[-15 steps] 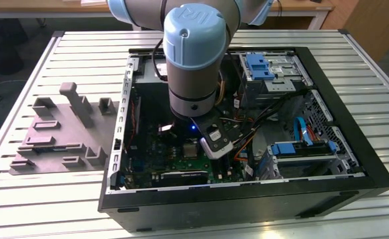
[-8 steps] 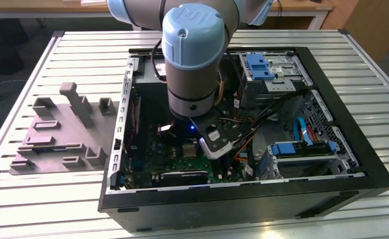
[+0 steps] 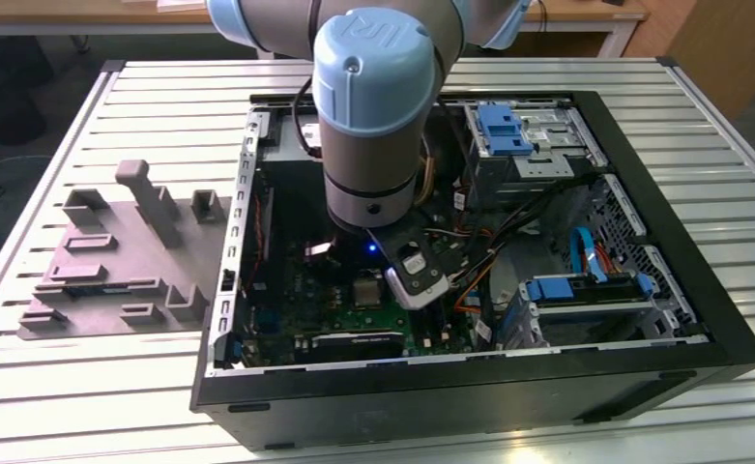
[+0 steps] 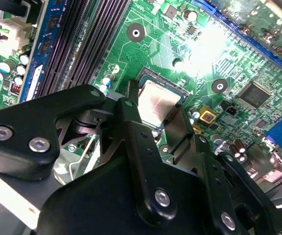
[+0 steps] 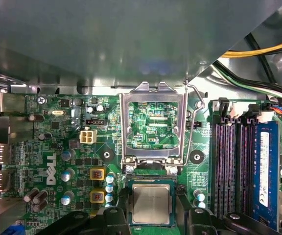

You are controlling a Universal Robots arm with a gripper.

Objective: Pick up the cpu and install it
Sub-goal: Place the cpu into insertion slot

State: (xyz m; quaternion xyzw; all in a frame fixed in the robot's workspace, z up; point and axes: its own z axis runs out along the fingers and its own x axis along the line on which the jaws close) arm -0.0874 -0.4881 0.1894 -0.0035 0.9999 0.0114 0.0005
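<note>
The slatted table [image 3: 94, 406] carries the open computer case [image 3: 480, 396], and my arm [image 3: 370, 116] reaches down into it over the green motherboard [image 5: 58, 147]. On that board the metal socket frame [image 5: 153, 90] is swung open. Just beside its hinge lies the cpu [image 5: 151, 203], flat and level at the socket.

My gripper [image 5: 151, 218] is closed in on it. The 2 fingers [image 4: 131, 105] sit against opposite edges of the chip, so I judge it pinched between them.

I judge the cpu to be light, stiff and thin, with a slick metal top and a delicate underside. The pale rim's 2 opposite edges are the right place to hold it, kept level and never squeezed hard.

The exterior view gives me the whole case and how deep my arm stands in it. The first wrist view looks straight down on the open frame and the chip's square outline. The second wrist view comes in at a slant and gives the finger meeting the chip's edge.
</note>
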